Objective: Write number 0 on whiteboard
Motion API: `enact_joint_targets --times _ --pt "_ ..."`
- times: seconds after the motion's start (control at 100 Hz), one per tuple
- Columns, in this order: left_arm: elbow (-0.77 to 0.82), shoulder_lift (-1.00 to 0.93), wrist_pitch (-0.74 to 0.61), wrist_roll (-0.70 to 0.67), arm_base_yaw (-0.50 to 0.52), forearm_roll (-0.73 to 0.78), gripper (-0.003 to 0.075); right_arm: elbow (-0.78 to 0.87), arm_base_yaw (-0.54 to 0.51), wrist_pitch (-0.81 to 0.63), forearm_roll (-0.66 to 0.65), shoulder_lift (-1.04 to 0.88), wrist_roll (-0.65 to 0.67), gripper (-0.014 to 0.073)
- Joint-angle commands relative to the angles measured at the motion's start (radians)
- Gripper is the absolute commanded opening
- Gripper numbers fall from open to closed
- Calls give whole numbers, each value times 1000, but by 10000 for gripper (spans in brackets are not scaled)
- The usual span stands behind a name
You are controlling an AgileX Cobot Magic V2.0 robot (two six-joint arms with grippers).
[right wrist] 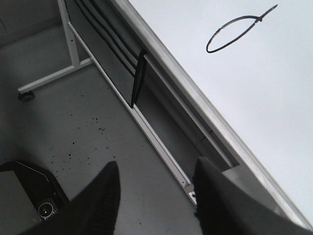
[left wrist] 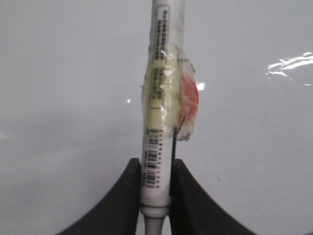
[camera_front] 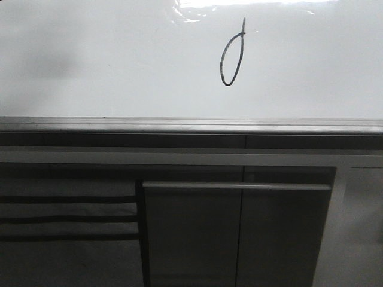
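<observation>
Black fingers of my left gripper pinch a white marker by its lower barrel, closed tight on it. Barrel carries barcode labels, with a wad of yellowish tape and an orange patch wrapped round its middle. Marker tip runs out of the left wrist view, so I can't tell whether it touches the surface; behind it only plain glossy white.

My right gripper is spread apart, holding nothing, hanging over grey speckled floor beside the board's stand.

Outward: the whiteboard fills the upper front view, grey metal rim along its lower edge, glare near the top. The number 0 sits right of centre, high on the board: narrow slanted loop in thin black line, short tail poking up at the top. It also shows in the right wrist view, well clear of the rim. Loop looks joined at the top. Below the rim, dark grey cabinet panels.

Judgement: writing step not done yet, task still unfinished. Next move as I see it: bring the marker in to the board to write.
</observation>
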Motion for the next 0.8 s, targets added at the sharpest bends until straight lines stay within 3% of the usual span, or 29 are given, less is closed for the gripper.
enact_joint_targets --times 0.0,0.21,0.52,0.79 --pt "-26 38 -174 -14 1 -11 69 -21 -8 -39 40 -4 3 312" --pt "-49 188 -304 -14 1 -10 69 -21 -8 -37 40 -4 3 312" --pt "-172 295 -158 -7 4 -10 78 -21 -8 -35 40 -4 3 312" --pt "-172 300 -136 -7 4 -10 294 -21 -8 -31 40 -4 3 312"
